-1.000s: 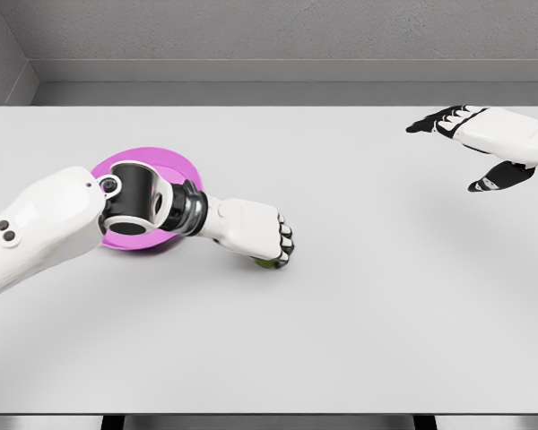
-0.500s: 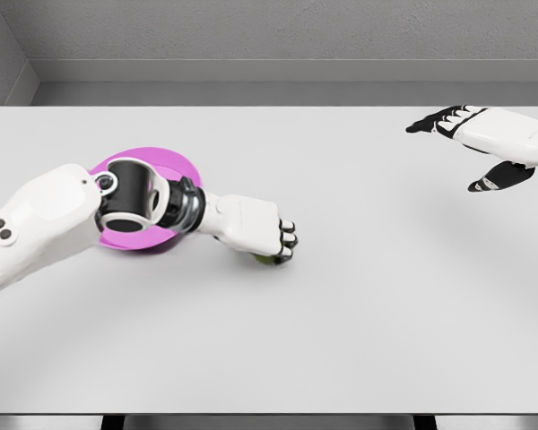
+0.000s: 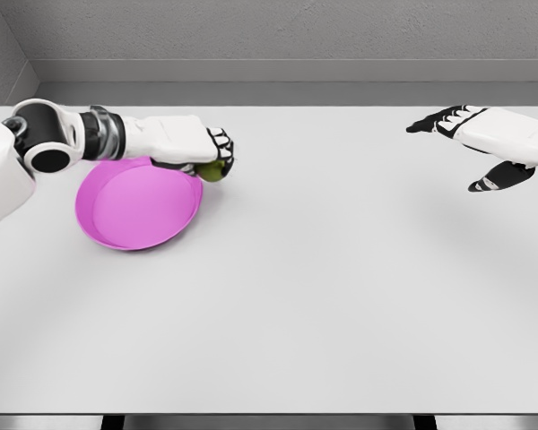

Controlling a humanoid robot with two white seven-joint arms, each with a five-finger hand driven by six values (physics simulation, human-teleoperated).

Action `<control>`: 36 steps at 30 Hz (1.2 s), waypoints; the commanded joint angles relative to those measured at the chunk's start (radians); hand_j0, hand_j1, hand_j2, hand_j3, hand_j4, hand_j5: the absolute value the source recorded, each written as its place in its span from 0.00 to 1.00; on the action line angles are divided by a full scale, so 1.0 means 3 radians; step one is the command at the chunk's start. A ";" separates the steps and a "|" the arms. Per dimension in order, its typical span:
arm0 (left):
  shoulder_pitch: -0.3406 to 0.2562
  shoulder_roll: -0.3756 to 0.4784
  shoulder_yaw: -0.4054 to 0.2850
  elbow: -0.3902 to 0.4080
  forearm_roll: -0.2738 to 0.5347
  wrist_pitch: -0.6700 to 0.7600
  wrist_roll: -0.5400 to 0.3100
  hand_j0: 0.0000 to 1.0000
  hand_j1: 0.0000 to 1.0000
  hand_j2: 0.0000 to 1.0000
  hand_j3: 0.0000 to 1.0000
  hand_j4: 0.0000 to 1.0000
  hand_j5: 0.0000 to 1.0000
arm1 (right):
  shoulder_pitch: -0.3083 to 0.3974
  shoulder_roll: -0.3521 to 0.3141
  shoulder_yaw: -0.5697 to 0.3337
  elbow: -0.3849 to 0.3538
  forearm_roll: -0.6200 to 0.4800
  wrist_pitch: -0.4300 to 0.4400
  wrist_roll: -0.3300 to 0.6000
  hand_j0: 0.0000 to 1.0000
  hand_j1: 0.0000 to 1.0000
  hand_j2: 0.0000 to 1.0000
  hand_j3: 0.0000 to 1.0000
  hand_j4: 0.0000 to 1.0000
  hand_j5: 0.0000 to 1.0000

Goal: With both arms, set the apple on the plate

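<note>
Fingers (image 3: 217,143) of our left hand (image 3: 186,143) are curled tight around the green apple (image 3: 212,170), of which we see only a sliver under the knuckles. That hand sits at the far right edge of the pink plate (image 3: 134,210), with the apple just past the rim; we cannot tell whether it hangs over the plate or beside it. Our left arm (image 3: 63,139) comes in from the left edge and runs along the plate's far side. The plate lies flat on the left part of the pale grey desk (image 3: 323,296). Behind the desk we see a grey wall (image 3: 278,31) with a band along its foot. Far to the right, near the desk's back corner, our right hand (image 3: 480,143) hovers with its dark fingers spread and nothing in them.

Half a second ago our left hand lay nearer the desk's middle, to the right of the plate, and our forearm covered much of the plate. Now the hand has swung back and left, and the plate is almost fully in view. Our right hand has not moved.
</note>
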 commanded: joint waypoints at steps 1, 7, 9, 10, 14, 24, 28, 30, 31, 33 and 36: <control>0.0000 0.0144 0.0089 0.0069 0.0075 0.0013 -0.0008 0.19 0.19 0.19 0.19 0.19 0.19 | 0.0000 -0.0004 -0.0001 -0.0005 -0.0010 0.0005 -0.0002 1.00 1.00 1.00 1.00 1.00 1.00; 0.0148 0.0323 0.0211 0.0069 0.0086 0.0013 -0.0018 0.20 0.20 0.20 0.20 0.20 0.20 | 0.0000 -0.0004 -0.0001 0.0000 -0.0010 0.0005 -0.0002 1.00 1.00 1.00 1.00 1.00 1.00; 0.0225 0.0328 0.0216 0.0084 0.0050 0.0013 -0.0034 0.21 0.21 0.21 0.21 0.21 0.21 | 0.0000 -0.0004 -0.0001 -0.0005 -0.0010 0.0005 -0.0002 1.00 1.00 1.00 1.00 1.00 1.00; 0.0230 0.0328 0.0216 0.0100 0.0050 0.0013 -0.0034 0.23 0.23 0.23 0.23 0.23 0.23 | 0.0000 -0.0004 -0.0001 -0.0005 -0.0010 0.0005 -0.0002 1.00 1.00 1.00 1.00 1.00 1.00; 0.0261 0.0389 0.0216 0.0079 0.0050 0.0013 -0.0044 1.00 1.00 1.00 1.00 1.00 1.00 | 0.0000 -0.0004 -0.0001 -0.0005 -0.0010 0.0005 -0.0002 1.00 1.00 1.00 1.00 1.00 1.00; 0.0332 0.0716 0.0436 0.0110 0.0735 0.0013 -0.0039 1.00 1.00 1.00 1.00 1.00 1.00 | -0.0005 -0.0004 -0.0001 0.0000 -0.0015 0.0005 -0.0002 1.00 1.00 1.00 1.00 1.00 1.00; 0.0496 0.0880 0.0687 0.0161 0.0985 0.0013 -0.0039 1.00 1.00 1.00 1.00 1.00 1.00 | -0.0005 0.0006 -0.0001 0.0000 -0.0010 0.0005 -0.0002 1.00 1.00 1.00 1.00 1.00 1.00; 0.0552 0.0972 0.0697 0.0268 0.1103 0.0013 -0.0039 1.00 1.00 1.00 1.00 1.00 1.00 | -0.0005 0.0006 -0.0001 -0.0005 -0.0010 0.0005 -0.0002 1.00 1.00 1.00 1.00 1.00 1.00; 0.0568 0.0982 0.0738 0.0299 0.1129 0.0013 -0.0039 1.00 1.00 1.00 1.00 1.00 1.00 | -0.0005 0.0006 -0.0001 -0.0005 -0.0015 0.0005 -0.0002 1.00 1.00 1.00 1.00 1.00 1.00; 0.0608 0.0982 0.0748 0.0355 0.1139 0.0013 -0.0034 1.00 1.00 1.00 1.00 1.00 1.00 | -0.0005 0.0006 -0.0001 -0.0005 -0.0010 0.0005 -0.0002 1.00 1.00 1.00 1.00 1.00 1.00; 0.0614 0.0988 0.0743 0.0391 0.1180 0.0013 -0.0034 1.00 1.00 1.00 1.00 1.00 1.00 | -0.0005 0.0006 -0.0001 -0.0005 -0.0015 0.0005 -0.0002 1.00 1.00 1.00 1.00 1.00 1.00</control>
